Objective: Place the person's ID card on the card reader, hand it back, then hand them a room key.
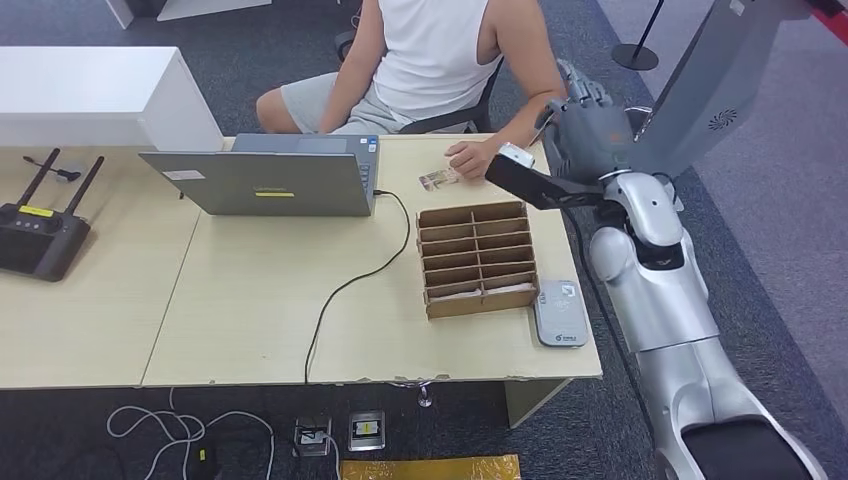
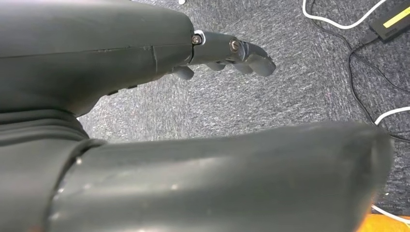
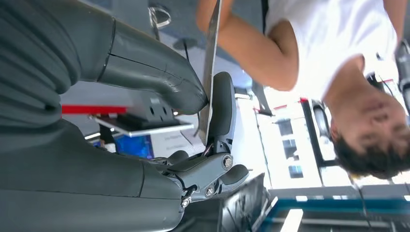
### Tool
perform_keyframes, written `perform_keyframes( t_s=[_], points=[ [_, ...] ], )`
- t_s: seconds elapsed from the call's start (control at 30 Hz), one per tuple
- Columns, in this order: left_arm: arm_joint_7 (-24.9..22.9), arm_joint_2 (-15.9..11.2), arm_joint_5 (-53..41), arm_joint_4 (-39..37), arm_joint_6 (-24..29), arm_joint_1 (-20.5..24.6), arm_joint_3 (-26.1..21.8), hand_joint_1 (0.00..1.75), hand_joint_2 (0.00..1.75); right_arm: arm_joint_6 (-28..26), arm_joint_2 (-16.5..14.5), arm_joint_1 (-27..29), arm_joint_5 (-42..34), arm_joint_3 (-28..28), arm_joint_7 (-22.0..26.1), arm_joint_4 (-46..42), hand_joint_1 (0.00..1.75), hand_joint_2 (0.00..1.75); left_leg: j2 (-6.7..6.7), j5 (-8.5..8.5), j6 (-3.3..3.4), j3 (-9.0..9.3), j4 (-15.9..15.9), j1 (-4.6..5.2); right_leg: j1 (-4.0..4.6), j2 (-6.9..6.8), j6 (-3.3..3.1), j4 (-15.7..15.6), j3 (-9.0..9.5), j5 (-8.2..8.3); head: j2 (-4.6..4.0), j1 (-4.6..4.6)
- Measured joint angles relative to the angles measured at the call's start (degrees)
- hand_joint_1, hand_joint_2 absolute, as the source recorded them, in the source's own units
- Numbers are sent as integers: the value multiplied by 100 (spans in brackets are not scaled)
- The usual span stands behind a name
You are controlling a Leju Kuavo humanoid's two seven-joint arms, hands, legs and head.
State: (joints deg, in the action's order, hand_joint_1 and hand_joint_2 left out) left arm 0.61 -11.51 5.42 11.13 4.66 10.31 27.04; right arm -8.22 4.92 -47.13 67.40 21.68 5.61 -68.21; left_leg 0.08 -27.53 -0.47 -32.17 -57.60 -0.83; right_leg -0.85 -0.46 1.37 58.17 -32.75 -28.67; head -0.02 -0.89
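My right hand [image 1: 583, 125] is raised over the table's far right corner, close to the seated person's hand [image 1: 468, 157]. In the right wrist view a thin card [image 3: 210, 72], seen edge-on, is pinched between the thumb [image 3: 159, 72] and a finger [image 3: 222, 106]; its face is hidden. Under the person's fingers a second card [image 1: 438, 179] lies flat on the table. The grey card reader [image 1: 560, 312] sits by the front right edge with nothing on it. My left hand [image 2: 227, 53] hangs over the carpet, fingers apart, holding nothing.
A wooden slotted card box [image 1: 478, 258] stands just left of the reader. A laptop [image 1: 262, 178] with a black cable [image 1: 345, 285] sits mid-table, and a remote controller at the far left. The person [image 1: 440, 50] sits behind the table's far edge.
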Motion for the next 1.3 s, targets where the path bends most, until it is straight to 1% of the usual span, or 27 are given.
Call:
perform_keyframes(
  t_s=[0.1,0.27,0.47,0.57,0.77,0.8,0.83,0.9,0.93,0.97,1.17,1.3],
  points=[
    [-1,21,-1,0,11,0,2,0,0,1,-21,-269,9,1,55,23,175,175,-1,0,0,-2,0,-1,1,-4,0,0,0,0,0,0],
    [-29,50,-64,0,-17,17,4,0,0,-13,-134,-521,7,21,199,259,175,175,-2,0,0,-4,1,-1,1,-4,-1,0,0,-1,0,0],
    [-82,56,-192,0,-115,125,24,0,0,-127,-389,-777,-113,138,445,1237,175,175,-11,2,-2,-5,1,-2,2,-15,-1,1,3,0,0,-1],
    [-84,56,-218,0,-140,162,47,0,0,-268,-494,-851,-99,218,493,1782,175,175,-13,3,-2,-5,1,-2,3,-14,-1,2,2,0,0,0],
    [-98,52,-286,0,-172,193,103,0,0,-316,-630,-991,-180,336,524,2636,175,175,-13,3,-2,-6,1,-2,2,-15,-1,1,1,-1,0,-1],
    [-103,48,-297,0,-179,199,110,0,0,-348,-645,-1005,-206,345,526,2779,171,175,-13,3,-2,-6,1,-2,2,-15,-1,1,1,-1,0,-1],
    [-107,43,-306,0,-191,206,115,0,0,-386,-659,-1013,-233,350,528,2920,138,175,-13,3,-2,-5,1,-2,2,-15,-1,1,1,-1,0,-1],
    [-110,24,-313,0,-213,213,127,0,0,-459,-673,-1020,-262,377,532,3180,51,175,-12,3,-2,-4,1,-2,2,-14,-1,1,1,-1,0,-1],
    [-113,15,-315,0,-220,214,133,0,0,-494,-676,-1019,-272,395,533,3282,10,175,-12,3,-2,-4,1,-2,2,-13,-1,1,1,-1,0,-1],
    [-116,4,-315,0,-221,211,138,0,0,-539,-675,-1017,-289,410,535,3367,0,175,-12,3,-2,-4,1,-2,2,-13,-1,1,1,-1,0,-1],
    [-122,-57,-273,0,-163,177,142,0,0,-1067,-615,-1087,-757,408,701,3620,0,175,-10,4,-3,-5,-1,-2,2,-11,-1,1,-4,0,0,0],
    [-122,-117,-239,0,-106,163,140,0,0,-1421,-440,-1419,-1106,294,812,3587,0,175,-11,5,-4,-7,-2,-1,2,-11,-1,2,-7,0,0,0]
  ],
)
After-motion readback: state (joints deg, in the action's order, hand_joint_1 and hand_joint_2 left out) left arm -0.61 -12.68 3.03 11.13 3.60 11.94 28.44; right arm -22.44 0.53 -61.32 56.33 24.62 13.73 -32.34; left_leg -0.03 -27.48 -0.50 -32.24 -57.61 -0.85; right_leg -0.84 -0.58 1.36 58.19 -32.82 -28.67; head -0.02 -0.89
